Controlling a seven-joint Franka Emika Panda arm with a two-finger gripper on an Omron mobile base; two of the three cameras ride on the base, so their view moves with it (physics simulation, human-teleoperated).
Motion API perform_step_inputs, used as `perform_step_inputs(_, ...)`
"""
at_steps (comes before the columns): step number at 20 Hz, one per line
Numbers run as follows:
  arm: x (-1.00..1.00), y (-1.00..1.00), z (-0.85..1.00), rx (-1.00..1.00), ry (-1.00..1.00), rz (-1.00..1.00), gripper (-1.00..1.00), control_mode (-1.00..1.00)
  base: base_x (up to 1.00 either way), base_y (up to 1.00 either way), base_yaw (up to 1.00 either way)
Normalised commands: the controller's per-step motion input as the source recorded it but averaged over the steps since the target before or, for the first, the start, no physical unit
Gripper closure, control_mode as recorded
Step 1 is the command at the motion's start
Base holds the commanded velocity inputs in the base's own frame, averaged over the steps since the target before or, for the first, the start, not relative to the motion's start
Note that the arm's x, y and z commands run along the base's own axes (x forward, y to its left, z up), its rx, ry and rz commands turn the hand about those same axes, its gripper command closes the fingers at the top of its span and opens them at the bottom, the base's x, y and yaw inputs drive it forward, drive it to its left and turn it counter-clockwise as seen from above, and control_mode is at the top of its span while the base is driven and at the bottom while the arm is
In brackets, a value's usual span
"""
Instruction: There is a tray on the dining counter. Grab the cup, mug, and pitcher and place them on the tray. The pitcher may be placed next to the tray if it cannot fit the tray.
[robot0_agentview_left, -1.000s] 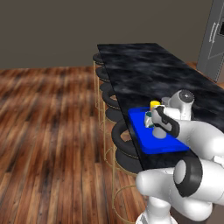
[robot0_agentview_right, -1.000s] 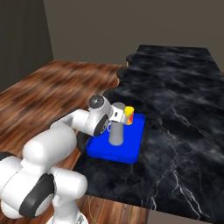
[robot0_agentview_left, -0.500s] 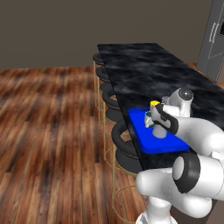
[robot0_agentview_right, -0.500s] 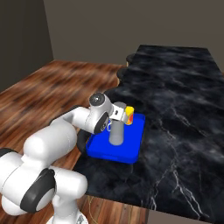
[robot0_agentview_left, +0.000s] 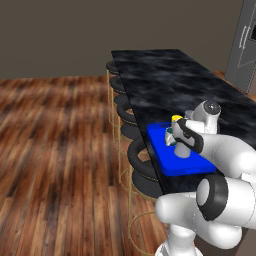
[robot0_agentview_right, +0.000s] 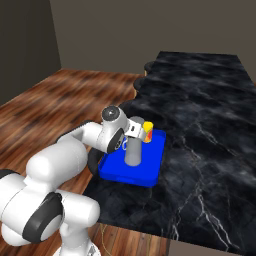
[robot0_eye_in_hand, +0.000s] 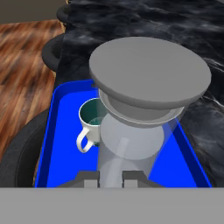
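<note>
The blue tray lies on the dining counter near its front edge. The grey pitcher stands upright in the tray, and my gripper is shut on its side. In the hand view the pitcher rises right in front of the gripper, its wide lid on top. The white mug with its teal inside sits in the tray just left of the pitcher. The yellow cup stands behind the pitcher at the tray's far end.
Round black stools with gold legs line the counter's left side over the wooden floor. Black marble top stretches far beyond and to the right of the tray. A grey appliance stands at the far right.
My wrist has shifted very slightly. The pitcher, mug and cup stand where they were.
</note>
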Motion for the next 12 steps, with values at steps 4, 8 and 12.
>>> perform_step_inputs(4,0.00,0.00,0.00,0.00,0.00,0.00,1.00,-1.00,0.00,0.00,0.00)
perform_step_inputs(8,0.00,0.00,0.00,0.00,0.00,0.00,-1.00,-1.00,0.00,0.00,0.00)
perform_step_inputs(12,0.00,0.00,0.00,0.00,0.00,0.00,-1.00,-1.00,0.00,0.00,0.00)
